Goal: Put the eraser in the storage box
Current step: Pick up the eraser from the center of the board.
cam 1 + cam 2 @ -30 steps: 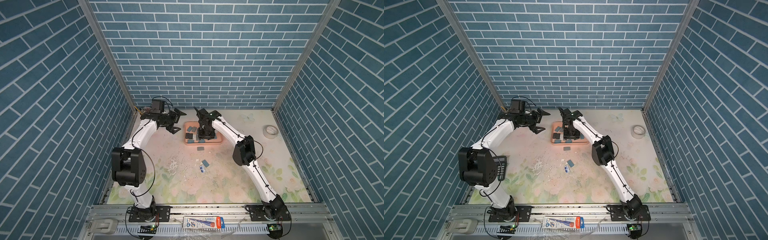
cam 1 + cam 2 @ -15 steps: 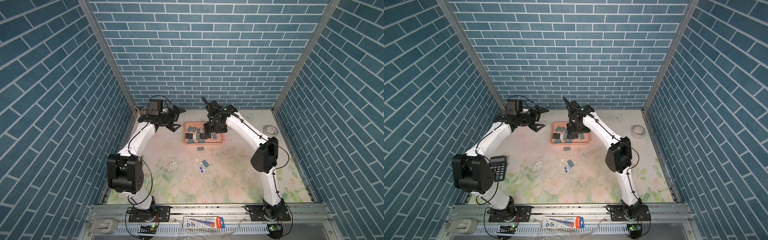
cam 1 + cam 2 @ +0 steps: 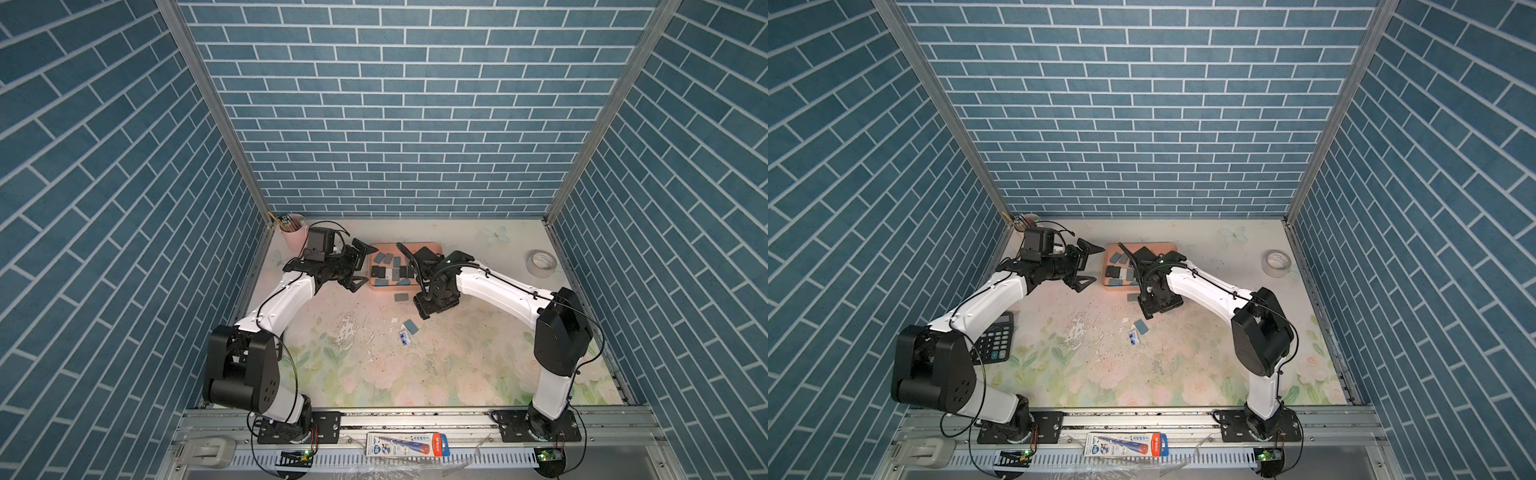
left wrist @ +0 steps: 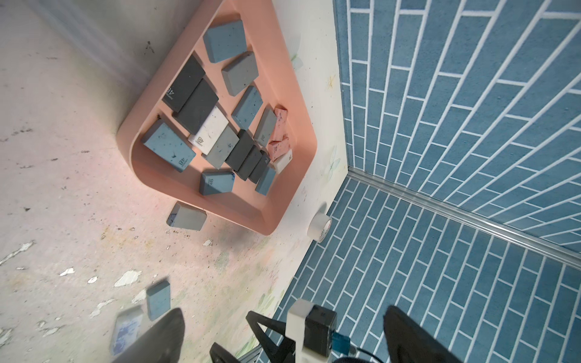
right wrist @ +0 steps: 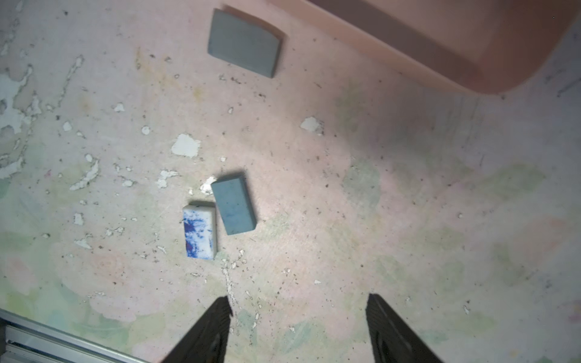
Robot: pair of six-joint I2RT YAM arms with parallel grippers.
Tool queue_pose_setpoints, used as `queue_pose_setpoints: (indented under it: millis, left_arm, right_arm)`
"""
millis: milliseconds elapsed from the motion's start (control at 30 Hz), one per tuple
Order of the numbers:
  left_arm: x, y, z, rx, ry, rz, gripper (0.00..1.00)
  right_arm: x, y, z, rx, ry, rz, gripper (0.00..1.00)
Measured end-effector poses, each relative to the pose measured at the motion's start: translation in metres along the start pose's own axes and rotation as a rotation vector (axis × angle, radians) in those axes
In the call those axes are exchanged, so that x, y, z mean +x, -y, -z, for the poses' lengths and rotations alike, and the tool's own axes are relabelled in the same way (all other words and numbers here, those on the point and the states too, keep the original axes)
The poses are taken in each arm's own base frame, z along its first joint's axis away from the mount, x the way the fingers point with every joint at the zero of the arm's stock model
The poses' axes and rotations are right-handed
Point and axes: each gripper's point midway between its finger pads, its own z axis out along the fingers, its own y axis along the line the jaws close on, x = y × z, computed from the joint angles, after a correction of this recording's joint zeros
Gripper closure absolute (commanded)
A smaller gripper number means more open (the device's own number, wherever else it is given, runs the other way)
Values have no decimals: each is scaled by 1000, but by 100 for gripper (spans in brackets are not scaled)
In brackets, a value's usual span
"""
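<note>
Black fingers of the right gripper [image 5: 298,298] stand apart, empty, above the floral mat [image 3: 478,353]. In a top view the blue eraser [image 3: 410,326] lies just below that gripper, near frame centre, untouched; a grey eraser [image 3: 401,297] lies beside the storage box [image 3: 384,246] above. The left gripper [image 3: 360,268], spread wide and empty, hangs left of the box.

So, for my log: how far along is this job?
Done: many erasers in the tray. In hand: nothing; right arm and left arm show open, empty jaws. Left on the table: grey eraser beside the tray, blue eraser, stained white eraser.
</note>
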Motion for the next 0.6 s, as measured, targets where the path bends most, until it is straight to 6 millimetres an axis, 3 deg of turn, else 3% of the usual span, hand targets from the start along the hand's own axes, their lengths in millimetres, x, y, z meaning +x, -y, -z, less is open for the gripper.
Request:
queue_pose_setpoints:
  millis: [333, 600]
  left_arm:
    - [9, 0, 13, 35, -4, 0, 1]
    - [0, 0, 22, 57, 19, 33, 0]
  right_arm:
    - [-1, -24, -44, -12, -38, 32, 42]
    - [5, -46, -72, -11, -84, 80, 47]
